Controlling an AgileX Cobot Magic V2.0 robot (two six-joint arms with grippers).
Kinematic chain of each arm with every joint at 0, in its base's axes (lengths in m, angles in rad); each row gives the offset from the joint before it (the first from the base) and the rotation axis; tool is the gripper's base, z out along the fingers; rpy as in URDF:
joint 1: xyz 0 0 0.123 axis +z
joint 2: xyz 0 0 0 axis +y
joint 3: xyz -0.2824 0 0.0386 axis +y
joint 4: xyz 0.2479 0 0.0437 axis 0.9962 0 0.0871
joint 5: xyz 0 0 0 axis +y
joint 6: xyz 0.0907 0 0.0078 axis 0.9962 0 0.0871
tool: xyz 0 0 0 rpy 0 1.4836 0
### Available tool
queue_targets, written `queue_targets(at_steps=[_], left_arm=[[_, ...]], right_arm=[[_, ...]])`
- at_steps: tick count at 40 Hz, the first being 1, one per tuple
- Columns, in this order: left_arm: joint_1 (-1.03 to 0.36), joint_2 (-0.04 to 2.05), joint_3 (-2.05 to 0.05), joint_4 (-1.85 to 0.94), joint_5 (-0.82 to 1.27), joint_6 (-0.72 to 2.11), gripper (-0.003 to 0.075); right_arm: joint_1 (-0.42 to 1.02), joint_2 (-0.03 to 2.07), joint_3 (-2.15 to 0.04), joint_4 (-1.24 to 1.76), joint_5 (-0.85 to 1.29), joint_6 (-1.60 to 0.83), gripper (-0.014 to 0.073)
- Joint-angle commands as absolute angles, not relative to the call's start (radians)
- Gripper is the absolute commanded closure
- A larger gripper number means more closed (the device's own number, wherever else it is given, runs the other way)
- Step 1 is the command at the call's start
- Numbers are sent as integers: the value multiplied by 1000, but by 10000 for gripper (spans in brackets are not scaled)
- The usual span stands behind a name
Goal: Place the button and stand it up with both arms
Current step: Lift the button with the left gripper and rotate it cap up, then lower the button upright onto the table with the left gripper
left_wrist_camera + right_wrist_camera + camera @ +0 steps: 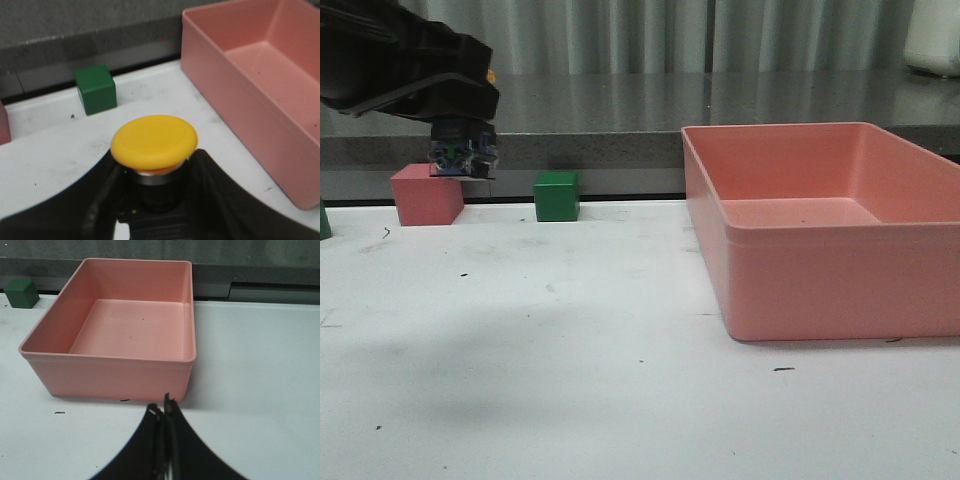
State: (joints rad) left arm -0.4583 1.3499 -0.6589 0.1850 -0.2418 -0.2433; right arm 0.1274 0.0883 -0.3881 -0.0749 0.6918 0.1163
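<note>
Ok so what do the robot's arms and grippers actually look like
The left arm is bulky and glossy black. The left gripper has broad, curved matte black fingers. The right gripper is also black, its two fingers tapering to thin tips with small pale marks.

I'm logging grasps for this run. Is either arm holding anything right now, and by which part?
The left gripper holds the button, its jaws closed on the dark body below the yellow cap. The right gripper is shut and holds nothing.
</note>
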Motion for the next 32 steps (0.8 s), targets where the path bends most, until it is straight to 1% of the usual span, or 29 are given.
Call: queue_targets(at_steps=[1, 4, 11, 15, 18, 22, 27, 32], left_arm=[[-420, 1303, -597, 184, -520, -249, 603], [-377, 1314, -551, 184, -591, -249, 603], [-298, 1374, -523, 184, -612, -249, 603], [-280, 1419, -523, 184, -650, -249, 603], [-278, 1461, -523, 184, -716, -240, 603], [-278, 1543, -523, 184, -859, -183, 603], [-278, 1656, -523, 184, -1056, -177, 603], [-278, 1742, -523, 184, -1191, -177, 603]], right_arm=[[121, 100, -410, -87, 620, 108, 655], [121, 100, -410, -87, 620, 108, 655], [121, 100, -410, -87, 620, 108, 655], [121, 100, -410, -87, 620, 108, 655], [121, 100, -410, -87, 620, 108, 655], [121, 100, -410, -87, 620, 108, 655], [121, 100, -410, -87, 620, 108, 655], [121, 100, -410, -87, 620, 108, 655]])
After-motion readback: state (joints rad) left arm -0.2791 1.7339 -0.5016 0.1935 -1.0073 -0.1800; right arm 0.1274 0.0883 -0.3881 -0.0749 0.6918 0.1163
